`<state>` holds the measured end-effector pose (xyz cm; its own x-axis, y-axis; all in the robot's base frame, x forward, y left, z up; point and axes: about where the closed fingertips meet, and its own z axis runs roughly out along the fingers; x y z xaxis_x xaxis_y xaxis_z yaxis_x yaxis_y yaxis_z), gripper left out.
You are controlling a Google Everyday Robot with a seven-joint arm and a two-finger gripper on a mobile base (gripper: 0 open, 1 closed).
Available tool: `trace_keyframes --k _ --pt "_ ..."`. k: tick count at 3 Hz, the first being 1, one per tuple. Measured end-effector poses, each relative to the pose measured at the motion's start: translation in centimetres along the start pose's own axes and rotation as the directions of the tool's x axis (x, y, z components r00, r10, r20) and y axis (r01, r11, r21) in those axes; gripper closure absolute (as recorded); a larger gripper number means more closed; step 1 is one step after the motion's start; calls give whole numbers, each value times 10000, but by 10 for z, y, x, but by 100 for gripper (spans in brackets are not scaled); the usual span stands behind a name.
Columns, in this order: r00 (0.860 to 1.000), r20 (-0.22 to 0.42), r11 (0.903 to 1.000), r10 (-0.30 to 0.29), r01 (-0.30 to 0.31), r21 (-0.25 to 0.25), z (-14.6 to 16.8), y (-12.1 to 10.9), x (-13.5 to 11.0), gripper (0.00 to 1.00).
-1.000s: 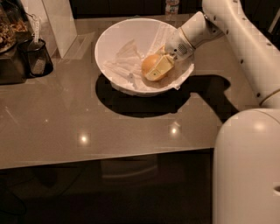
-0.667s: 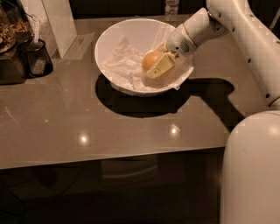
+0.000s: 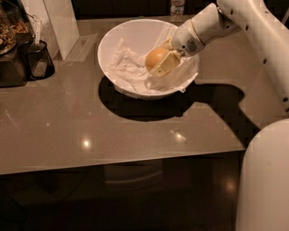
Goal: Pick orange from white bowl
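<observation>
The white bowl stands on the table at the upper middle, lined with crumpled white paper. The orange is round and orange-yellow, held over the right half of the bowl, just above the paper. My gripper reaches in from the upper right on a white arm. Its pale yellow fingers are closed around the orange, one in front and one mostly hidden behind the fruit.
A small dark cup stands at the left by a dark tray of snacks. A white upright panel stands behind them. A bottle is at the far edge. The table's front edge runs across the middle.
The gripper with the orange has risen slightly, still over the right half of the bowl. The arm has shifted with it.
</observation>
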<state>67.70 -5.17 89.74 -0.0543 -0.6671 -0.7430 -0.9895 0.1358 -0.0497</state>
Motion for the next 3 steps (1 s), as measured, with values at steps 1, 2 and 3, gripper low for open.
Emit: trace_keyframes --k 1,2,3 --pt "9987 394 9993 -337 331 155 -13 8 -11 100" --pt "9935 958 9963 -611 548 666 -47 28 -22 100" --pt "9881 1496 9836 -349 75 1802 -101 72 -19 100"
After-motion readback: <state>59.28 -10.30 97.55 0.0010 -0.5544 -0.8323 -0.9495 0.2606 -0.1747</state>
